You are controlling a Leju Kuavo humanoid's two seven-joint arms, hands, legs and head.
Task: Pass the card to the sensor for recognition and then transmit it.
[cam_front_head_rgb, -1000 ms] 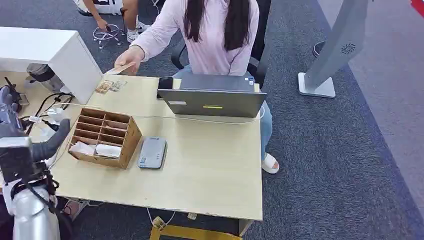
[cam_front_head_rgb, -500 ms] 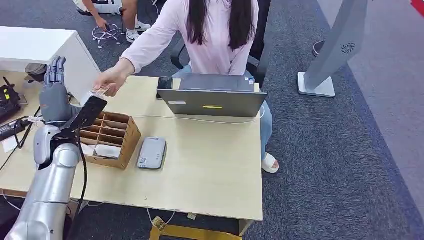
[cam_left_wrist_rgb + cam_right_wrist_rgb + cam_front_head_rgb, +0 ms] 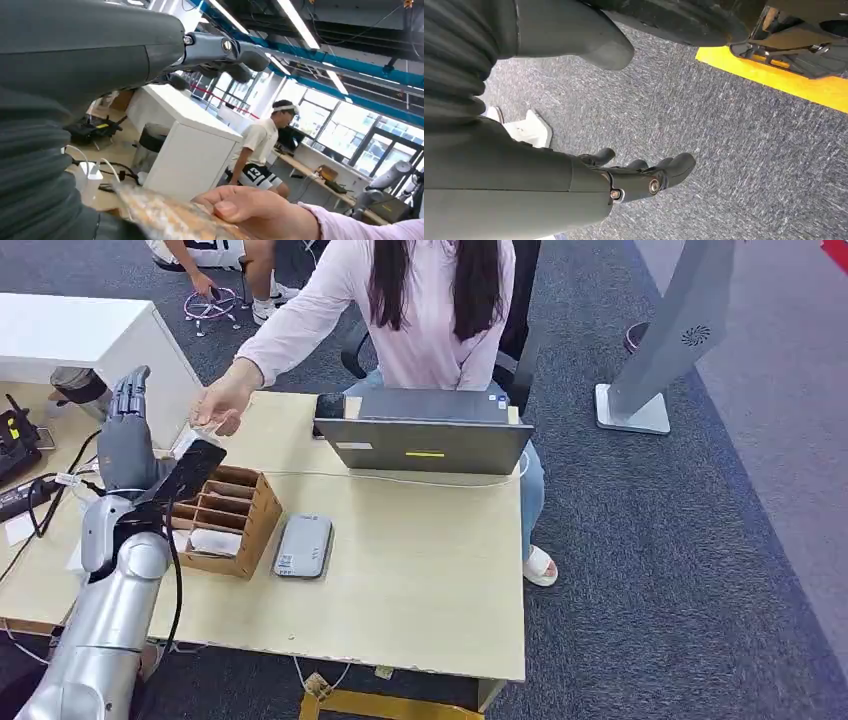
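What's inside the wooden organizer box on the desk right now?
The wooden organizer box holds white folded papers in its near compartments; the slots farther back look empty. Its left part is hidden behind the left hand and arm.

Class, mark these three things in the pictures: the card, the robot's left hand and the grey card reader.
card (image 3: 196, 438), head view, on its pale face under the person's fingers.
left hand (image 3: 127, 445), head view, on the grey palm.
card reader (image 3: 303, 546), head view, on its grey top.

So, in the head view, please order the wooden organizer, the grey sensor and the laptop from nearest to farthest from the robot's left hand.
1. Wooden organizer, just beside the left hand.
2. Grey sensor, past the organizer.
3. Laptop, far across the table, before the person.
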